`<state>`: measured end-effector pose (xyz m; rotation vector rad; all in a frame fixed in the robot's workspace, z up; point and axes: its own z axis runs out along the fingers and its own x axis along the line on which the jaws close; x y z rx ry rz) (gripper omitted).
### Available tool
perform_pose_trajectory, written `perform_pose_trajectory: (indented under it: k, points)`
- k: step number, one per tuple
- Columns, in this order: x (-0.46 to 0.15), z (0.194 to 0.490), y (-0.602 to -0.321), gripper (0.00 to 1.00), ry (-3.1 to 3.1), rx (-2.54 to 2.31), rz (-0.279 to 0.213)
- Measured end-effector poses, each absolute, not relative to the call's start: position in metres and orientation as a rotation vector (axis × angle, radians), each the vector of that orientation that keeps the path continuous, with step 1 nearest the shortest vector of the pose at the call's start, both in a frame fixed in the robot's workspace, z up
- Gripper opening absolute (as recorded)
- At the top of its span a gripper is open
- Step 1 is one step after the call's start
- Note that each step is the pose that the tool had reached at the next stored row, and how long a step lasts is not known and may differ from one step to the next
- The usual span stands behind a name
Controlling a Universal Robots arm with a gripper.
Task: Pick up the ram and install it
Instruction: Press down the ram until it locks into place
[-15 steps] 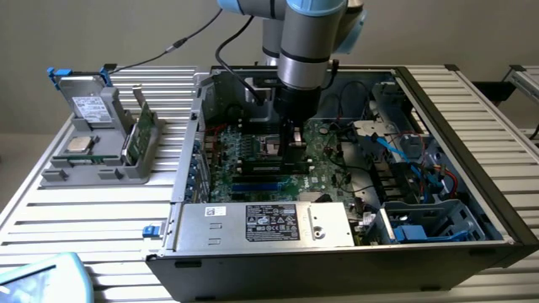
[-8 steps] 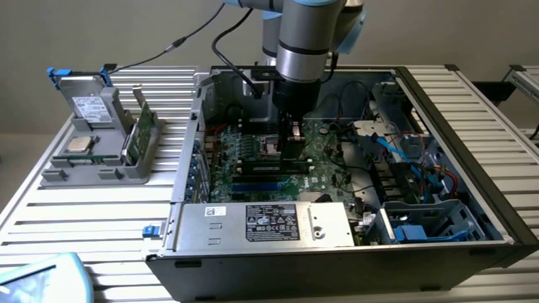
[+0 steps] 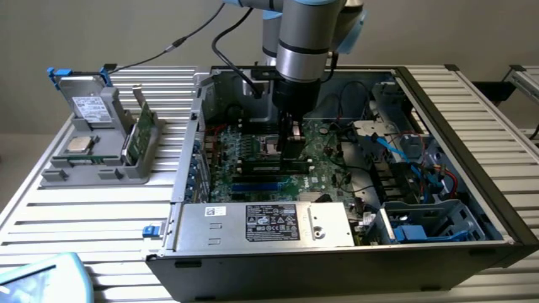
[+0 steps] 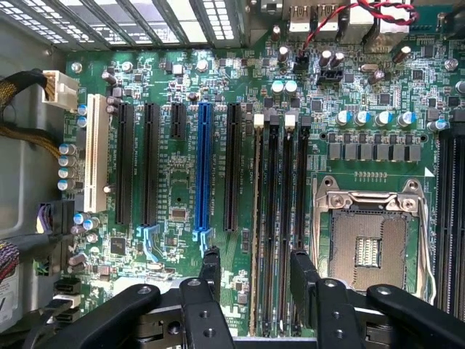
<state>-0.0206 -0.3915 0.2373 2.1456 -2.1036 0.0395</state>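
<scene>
My gripper (image 4: 256, 263) hangs open low over the black memory slots (image 4: 287, 218) of the motherboard (image 4: 174, 182) inside the open computer case (image 3: 471, 158). Its two black fingers (image 4: 211, 270) straddle the slots without touching anything. A thin green strip that looks like the ram (image 4: 255, 218) stands on edge in the slot nearest the blue slot (image 4: 203, 167), directly between the fingers. In the exterior view the gripper (image 3: 292, 154) points straight down at the middle of the board, and its fingers hide only a small part of the ram there.
The empty processor socket (image 4: 367, 243) lies beside the slots. A grey parts holder (image 3: 97, 167) on the table at the exterior view's left carries a drive, a silver chip (image 3: 79, 144) and a broader green board (image 3: 143, 126). The power supply (image 3: 265, 224), drive cages and cables crowd the case.
</scene>
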Motion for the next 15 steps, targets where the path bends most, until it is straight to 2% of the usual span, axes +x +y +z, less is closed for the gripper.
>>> perform_pose_trajectory:
  k: [6,8,9,11,12,14,15]
  points:
    - [-0.0206,0.2377,-0.3915,0.49,-2.104,2.146,0.039]
    - [-0.0206,0.2377,-0.3915,0.36,-2.104,2.146,0.039]
    - [-0.0206,0.2378,-0.3915,0.36,-2.104,2.146,0.039]
    - [-0.0206,0.2379,-0.3915,0.24,-2.104,2.146,0.039]
    - [-0.0206,0.2379,-0.3915,0.24,-2.104,2.146,0.039]
    - [-0.0206,0.2380,-0.3915,0.13,-2.104,2.146,0.038]
    - [-0.0205,0.2380,-0.3915,0.13,-2.104,2.146,0.039]
